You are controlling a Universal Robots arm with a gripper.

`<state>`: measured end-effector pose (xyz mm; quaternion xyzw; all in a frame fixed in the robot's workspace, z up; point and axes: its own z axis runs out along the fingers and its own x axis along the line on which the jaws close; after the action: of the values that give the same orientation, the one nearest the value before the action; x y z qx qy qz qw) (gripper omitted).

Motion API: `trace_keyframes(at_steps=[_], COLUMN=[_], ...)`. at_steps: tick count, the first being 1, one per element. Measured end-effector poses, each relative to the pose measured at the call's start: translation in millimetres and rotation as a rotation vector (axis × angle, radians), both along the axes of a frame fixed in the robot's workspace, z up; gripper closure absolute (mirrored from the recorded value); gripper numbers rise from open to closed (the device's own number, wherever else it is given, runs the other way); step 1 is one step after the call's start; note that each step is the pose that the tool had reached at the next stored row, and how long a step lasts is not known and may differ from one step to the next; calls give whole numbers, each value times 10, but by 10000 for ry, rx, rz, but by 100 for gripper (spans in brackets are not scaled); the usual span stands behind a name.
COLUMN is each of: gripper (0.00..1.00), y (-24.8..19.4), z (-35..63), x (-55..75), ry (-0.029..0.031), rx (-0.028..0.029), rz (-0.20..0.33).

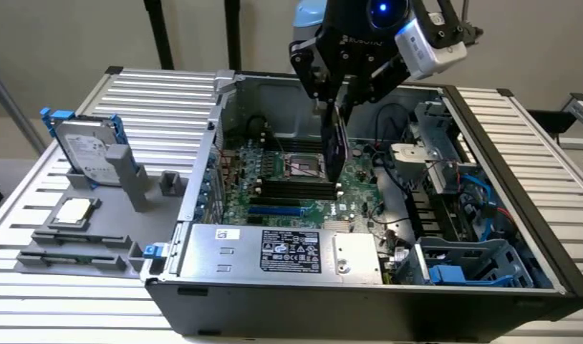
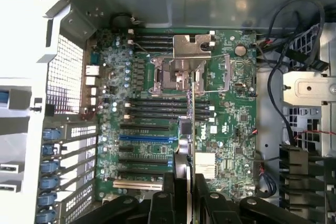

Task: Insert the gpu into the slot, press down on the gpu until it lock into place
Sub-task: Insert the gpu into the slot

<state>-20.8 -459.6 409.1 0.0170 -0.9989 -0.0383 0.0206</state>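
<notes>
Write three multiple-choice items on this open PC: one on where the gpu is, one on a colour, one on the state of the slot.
1. Where is the gpu?
A. lying flat on the floor
B. held by the gripper above the motherboard
C. in a person's hand

2. What colour is the motherboard?
A. red
B. green
C. white

3. The bright-blue slot is:
A. empty
B. filled by a card
C. covered by a cable

Answers:
1 B, the card hangs edge-wise from the gripper, over the board.
2 B, the board is green in both views.
3 A, the wrist view shows the blue strip bare along its length, with the gpu off to one side.
</notes>
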Motion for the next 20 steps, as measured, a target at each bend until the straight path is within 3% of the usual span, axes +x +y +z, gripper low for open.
trace_keyframes(at_steps=[20], gripper=[74], y=[0], z=[-11], x=[0], ry=[-6], rx=[-1], rz=[3631])
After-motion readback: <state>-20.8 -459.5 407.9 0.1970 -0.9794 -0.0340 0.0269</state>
